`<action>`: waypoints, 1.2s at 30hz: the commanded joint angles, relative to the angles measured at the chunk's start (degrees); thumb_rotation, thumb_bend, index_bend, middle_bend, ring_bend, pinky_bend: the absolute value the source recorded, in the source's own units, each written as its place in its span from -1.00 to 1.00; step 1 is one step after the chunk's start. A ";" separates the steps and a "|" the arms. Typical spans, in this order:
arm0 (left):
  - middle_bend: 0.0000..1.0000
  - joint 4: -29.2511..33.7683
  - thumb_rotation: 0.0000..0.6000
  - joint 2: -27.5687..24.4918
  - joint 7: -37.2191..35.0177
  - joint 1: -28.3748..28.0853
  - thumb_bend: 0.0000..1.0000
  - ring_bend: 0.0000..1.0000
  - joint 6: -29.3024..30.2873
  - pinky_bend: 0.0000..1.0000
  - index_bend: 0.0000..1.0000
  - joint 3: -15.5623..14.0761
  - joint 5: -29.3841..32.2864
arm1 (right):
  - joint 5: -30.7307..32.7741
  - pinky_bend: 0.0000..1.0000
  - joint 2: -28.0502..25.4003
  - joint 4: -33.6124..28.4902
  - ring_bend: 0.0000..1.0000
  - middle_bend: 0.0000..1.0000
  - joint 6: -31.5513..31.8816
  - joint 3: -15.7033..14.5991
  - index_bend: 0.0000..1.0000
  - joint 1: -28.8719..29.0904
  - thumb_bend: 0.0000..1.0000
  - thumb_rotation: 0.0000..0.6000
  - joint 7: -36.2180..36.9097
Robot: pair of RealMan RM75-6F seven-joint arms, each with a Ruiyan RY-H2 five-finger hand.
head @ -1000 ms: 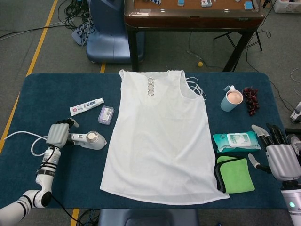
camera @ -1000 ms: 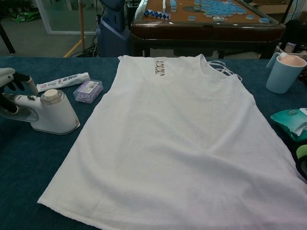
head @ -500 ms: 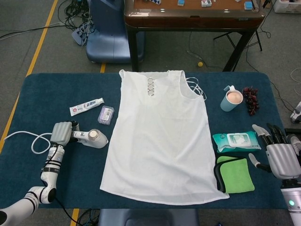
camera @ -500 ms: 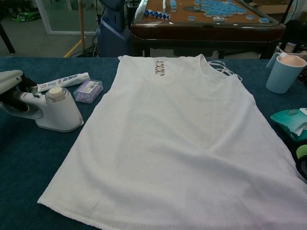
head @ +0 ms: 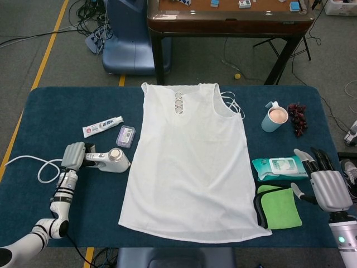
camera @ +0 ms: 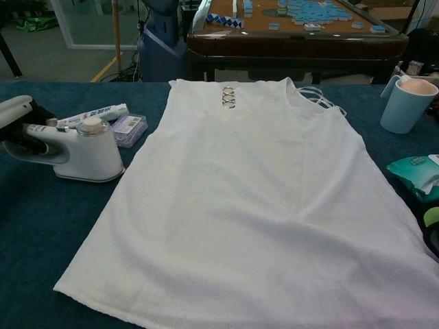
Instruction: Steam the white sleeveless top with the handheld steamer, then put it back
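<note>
The white sleeveless top [head: 192,162] lies flat down the middle of the blue table, neckline at the far side; the chest view shows the top [camera: 254,192] filling most of the frame. The white handheld steamer [head: 111,160] stands just left of the top's left edge, apart from the fabric. My left hand [head: 72,156] grips its handle from the left; in the chest view this hand [camera: 17,120] wraps the handle of the steamer [camera: 86,149]. My right hand [head: 326,181] hovers at the table's right edge with fingers spread, holding nothing.
A toothpaste tube [head: 102,127] and a small purple box [head: 125,136] lie just behind the steamer. Right of the top are a blue cup [head: 274,118], grapes [head: 298,117], a wipes pack [head: 280,166] and a green cloth [head: 279,206]. The steamer's white cord [head: 33,164] loops off the left edge.
My left hand has closed on the steamer's handle and slid it right, closer to the top's edge. My right hand has shifted slightly left.
</note>
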State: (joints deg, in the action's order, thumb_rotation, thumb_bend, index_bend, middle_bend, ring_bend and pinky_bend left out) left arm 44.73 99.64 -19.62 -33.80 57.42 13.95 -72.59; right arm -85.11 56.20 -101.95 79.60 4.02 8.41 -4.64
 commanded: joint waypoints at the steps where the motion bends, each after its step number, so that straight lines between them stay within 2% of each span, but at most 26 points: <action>1: 0.31 1.70 1.00 -1.13 -1.91 0.16 -0.51 0.11 0.84 0.15 0.58 0.49 -0.38 | -0.38 -1.00 0.18 -0.28 -1.00 -0.65 -0.54 -0.32 -0.95 0.26 -0.34 1.00 -0.19; 8: 0.31 7.64 1.00 -4.29 -4.21 0.69 -0.51 0.11 1.84 0.16 0.59 1.36 -0.33 | -1.94 -1.00 1.02 -0.72 -1.00 -0.65 -4.59 -1.65 -0.95 2.21 -0.34 1.00 -0.16; 12: 0.31 13.57 1.00 -6.84 -5.34 1.09 -0.51 0.11 1.86 0.16 0.59 2.45 0.61 | -3.49 -1.00 2.07 -0.90 -1.00 -0.65 -7.67 -2.45 -0.95 4.08 -0.34 1.00 -0.35; 18: 0.31 21.16 1.00 -9.46 -2.32 1.08 -0.51 0.11 3.12 0.16 0.59 2.97 0.67 | -4.64 -1.00 4.46 -0.38 -1.00 -0.65 -14.13 -3.19 -0.95 8.08 -0.33 1.00 0.43; 21: 0.31 23.78 1.00 -9.74 -0.38 0.66 -0.51 0.11 3.75 0.16 0.59 2.87 0.22 | -5.03 -1.00 5.99 0.33 -1.00 -0.68 -17.72 -3.47 -0.95 10.41 -0.19 1.00 1.33; 28: 0.31 28.18 1.00 -9.52 3.36 -0.79 -0.51 0.11 4.03 0.16 0.59 1.89 -1.39 | -5.71 -1.00 10.88 3.19 -1.00 -0.82 -23.70 -4.01 -0.95 14.82 0.47 1.00 4.89; 30: 0.31 28.69 1.00 -9.11 4.26 -1.15 -0.51 0.11 3.87 0.16 0.59 1.43 -1.68 | -5.46 -1.00 12.27 4.43 -1.00 -0.84 -25.36 -4.46 -0.95 15.74 0.60 1.00 6.11; 36: 0.31 27.51 1.00 -6.55 6.40 -2.63 -0.51 0.11 3.77 0.16 0.59 0.83 -2.27 | -5.78 -1.00 15.72 8.13 -1.00 -0.84 -27.06 -5.88 -0.95 16.94 0.67 1.00 8.19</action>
State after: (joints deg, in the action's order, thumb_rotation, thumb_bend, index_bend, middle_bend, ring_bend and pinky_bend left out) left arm 72.80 92.36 -13.73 -35.95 61.13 14.92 -74.59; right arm -90.78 71.21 -94.60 53.11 -1.38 24.92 2.94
